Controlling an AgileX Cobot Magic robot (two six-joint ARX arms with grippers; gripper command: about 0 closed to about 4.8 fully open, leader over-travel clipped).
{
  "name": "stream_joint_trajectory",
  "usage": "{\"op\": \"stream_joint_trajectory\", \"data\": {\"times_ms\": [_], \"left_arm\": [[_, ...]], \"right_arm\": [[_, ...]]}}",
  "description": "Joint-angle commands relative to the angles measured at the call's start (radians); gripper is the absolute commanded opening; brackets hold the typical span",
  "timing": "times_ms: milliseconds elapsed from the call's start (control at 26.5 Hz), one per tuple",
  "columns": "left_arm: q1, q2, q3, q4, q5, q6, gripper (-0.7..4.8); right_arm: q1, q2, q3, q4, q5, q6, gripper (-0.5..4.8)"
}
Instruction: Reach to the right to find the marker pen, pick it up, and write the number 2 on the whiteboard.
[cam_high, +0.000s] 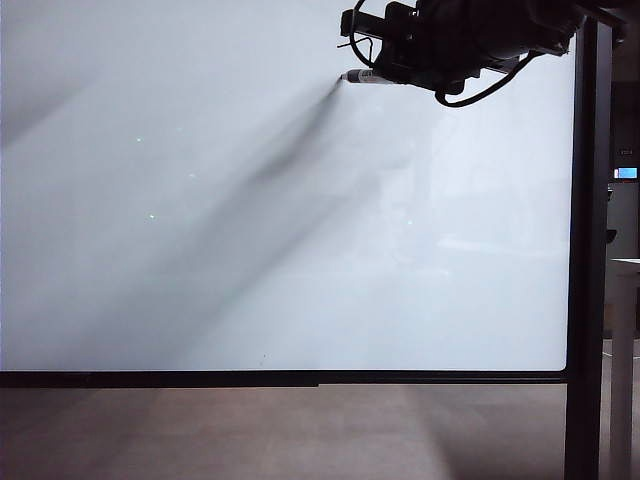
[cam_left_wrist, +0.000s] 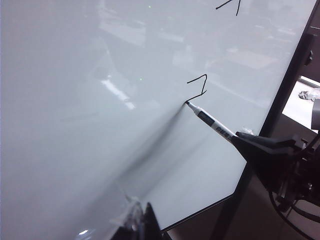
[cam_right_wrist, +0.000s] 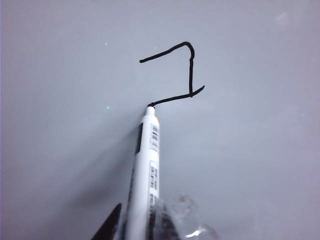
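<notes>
The whiteboard fills the exterior view. My right gripper is at its upper right, shut on the marker pen, whose dark tip touches the board. In the right wrist view the pen stands between the fingers of the right gripper, its tip at the left end of the lower stroke of the number 2. The left wrist view shows the same pen, the digit and the right gripper from the side. My left gripper is shut and empty, well away from the board.
The board's black post runs down the right side, its black lower frame above bare floor. A white table stands beyond the post. More black strokes show higher on the board in the left wrist view.
</notes>
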Motion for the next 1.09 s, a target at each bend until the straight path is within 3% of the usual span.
{"op": "stream_joint_trajectory", "data": {"times_ms": [38,1094], "left_arm": [[-0.001,-0.001,0.004,0.012,0.005,-0.002,-0.05],[-0.001,-0.001,0.004,0.012,0.005,-0.002,-0.05]], "right_arm": [[0.002,-0.005,0.005,0.016,0.019,-0.002,0.4],[0.002,-0.004,0.005,-0.088,0.019,-0.002,0.4]]}}
